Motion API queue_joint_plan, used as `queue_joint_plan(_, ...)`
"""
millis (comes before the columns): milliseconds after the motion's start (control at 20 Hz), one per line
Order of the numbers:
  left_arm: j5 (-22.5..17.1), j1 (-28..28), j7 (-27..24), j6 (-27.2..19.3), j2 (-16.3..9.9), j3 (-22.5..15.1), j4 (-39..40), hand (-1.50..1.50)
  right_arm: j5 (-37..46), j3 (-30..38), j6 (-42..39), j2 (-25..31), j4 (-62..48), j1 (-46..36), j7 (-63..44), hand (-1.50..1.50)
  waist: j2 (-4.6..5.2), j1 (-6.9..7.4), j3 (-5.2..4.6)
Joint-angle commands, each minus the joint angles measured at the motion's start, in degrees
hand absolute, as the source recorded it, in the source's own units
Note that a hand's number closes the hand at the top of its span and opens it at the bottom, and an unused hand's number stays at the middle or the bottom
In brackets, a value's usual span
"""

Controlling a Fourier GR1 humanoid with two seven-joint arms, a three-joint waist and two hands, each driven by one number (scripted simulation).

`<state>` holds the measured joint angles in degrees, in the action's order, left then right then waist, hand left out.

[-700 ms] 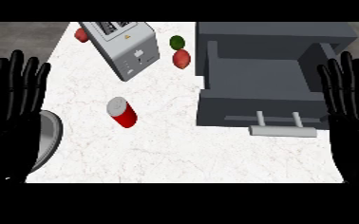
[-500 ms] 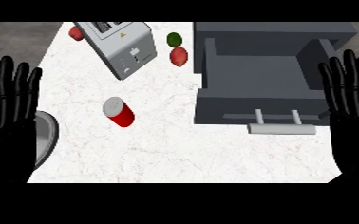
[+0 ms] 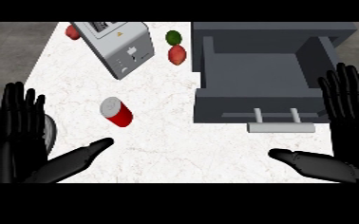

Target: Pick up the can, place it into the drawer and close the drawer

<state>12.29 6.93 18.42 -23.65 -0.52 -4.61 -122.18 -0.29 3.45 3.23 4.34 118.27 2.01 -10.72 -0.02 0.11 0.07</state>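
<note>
A red can (image 3: 117,112) with a silver top stands upright on the white counter, left of centre. The grey drawer (image 3: 261,78) stands pulled open at the right, its inside bare, with a pale handle (image 3: 279,126) at its front. My left hand (image 3: 28,140) is open at the left edge, fingers up, thumb stretched toward the middle, below and left of the can. At the right edge my right hand (image 3: 341,123) is open as well, beside the drawer's front corner. Neither hand touches anything.
A grey toaster (image 3: 117,46) sits at the back, angled. A red fruit (image 3: 177,55) and a green one (image 3: 173,37) lie between toaster and drawer. Another red thing (image 3: 71,31) peeks out behind the toaster. A grey rounded rim (image 3: 50,132) shows behind my left hand.
The view has shifted, so everything sits further left and higher in the picture. Both hands show more fully, with their thumbs now in view. The can and drawer have not moved on the counter.
</note>
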Motion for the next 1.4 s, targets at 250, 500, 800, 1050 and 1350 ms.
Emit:
queue_joint_plan(250,8.8,-3.8,12.6,-5.3,0.5,-3.8,-3.9,-1.5,-1.5,2.5,-0.9,-0.7,-3.4,1.9,2.8,-1.5,0.0,-0.18,-0.05)
queue_joint_plan(500,3.4,-7.3,7.3,-3.2,0.4,0.8,4.3,-1.5,0.2,0.9,-2.0,-1.0,-0.1,5.0,3.3,-1.5,0.02,-0.33,-0.07)
queue_joint_plan(800,2.4,-6.3,5.5,-6.3,0.5,-1.7,9.1,-1.5,-2.7,2.7,-5.1,-1.6,2.1,12.0,7.2,-1.5,-0.01,-0.47,-0.06)
queue_joint_plan(1050,3.6,-5.2,1.1,-13.1,0.5,-7.3,16.0,-1.5,-5.9,8.1,-4.2,2.2,5.2,5.3,-1.1,-1.5,0.0,-0.35,-0.07)
queue_joint_plan(1350,-3.9,-1.2,-10.9,-14.4,0.5,-6.9,23.7,-1.5,-3.6,6.1,-5.8,0.2,3.4,8.5,3.5,-1.5,0.0,-0.28,-0.08)
